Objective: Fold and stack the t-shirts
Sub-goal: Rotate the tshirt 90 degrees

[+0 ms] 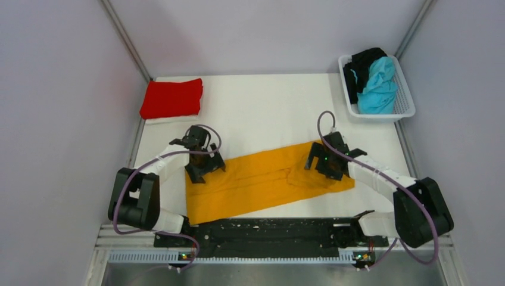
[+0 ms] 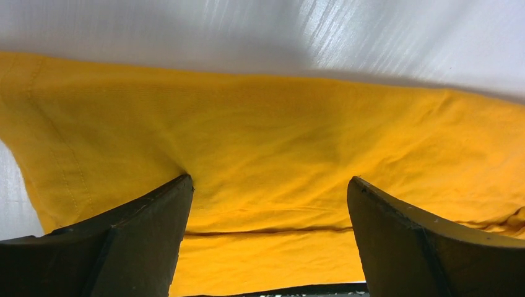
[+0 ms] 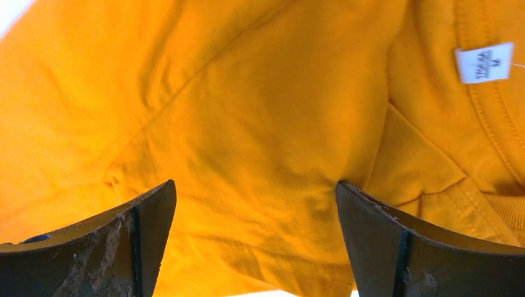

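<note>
An orange-yellow t-shirt (image 1: 262,179) lies folded into a long slanted band across the middle of the white table. My left gripper (image 1: 203,165) stands open over its left end, its fingertips pressing down on the cloth (image 2: 272,148). My right gripper (image 1: 326,161) is open over the right end, near the collar and its white label (image 3: 486,63), its fingertips on the fabric (image 3: 260,124). A red t-shirt (image 1: 171,98) lies folded at the back left. A turquoise t-shirt (image 1: 378,86) and a black t-shirt (image 1: 363,65) are bunched in the basket.
A white plastic basket (image 1: 407,98) stands at the back right corner. Grey walls close in the table on three sides. A black rail (image 1: 268,231) with both arm bases runs along the near edge.
</note>
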{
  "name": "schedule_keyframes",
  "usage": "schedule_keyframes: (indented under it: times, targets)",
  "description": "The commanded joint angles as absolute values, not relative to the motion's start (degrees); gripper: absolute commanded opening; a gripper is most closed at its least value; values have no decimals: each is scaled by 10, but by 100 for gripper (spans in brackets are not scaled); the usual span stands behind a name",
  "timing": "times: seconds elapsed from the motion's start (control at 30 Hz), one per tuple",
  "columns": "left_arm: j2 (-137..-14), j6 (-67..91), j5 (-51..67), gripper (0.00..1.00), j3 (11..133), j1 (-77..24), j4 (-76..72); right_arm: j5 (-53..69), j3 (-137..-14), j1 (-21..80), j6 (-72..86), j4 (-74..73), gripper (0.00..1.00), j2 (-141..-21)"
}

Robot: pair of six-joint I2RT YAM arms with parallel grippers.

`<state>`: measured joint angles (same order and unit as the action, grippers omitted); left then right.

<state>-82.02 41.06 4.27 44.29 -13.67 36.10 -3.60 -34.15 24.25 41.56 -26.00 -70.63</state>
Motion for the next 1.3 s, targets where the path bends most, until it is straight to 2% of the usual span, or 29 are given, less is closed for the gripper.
schedule_keyframes:
  times: [0.0, 0.33, 0.67, 0.93, 1.03, 1.27]
  targets:
    - [-825, 450, 56, 99, 433, -150, 311, -53, -403, 199, 355, -122, 99, -785]
    - [-838, 572, 43, 99, 462, -217, 271, -34, -657, 166, 281, -78, 98, -1047]
    - [-935, 678, 15, 99, 533, -349, 245, 118, -1035, 156, 274, -161, 95, -1348]
    - [-975, 785, -11, 99, 562, -435, 233, 154, -1318, 187, 326, -184, 94, -1532]
    - [-983, 795, -4, 99, 571, -449, 218, 156, -1378, 201, 341, -161, 94, -1573]
    - [-974, 783, -3, 99, 581, -459, 217, 140, -1400, 214, 360, -98, 95, -1579]
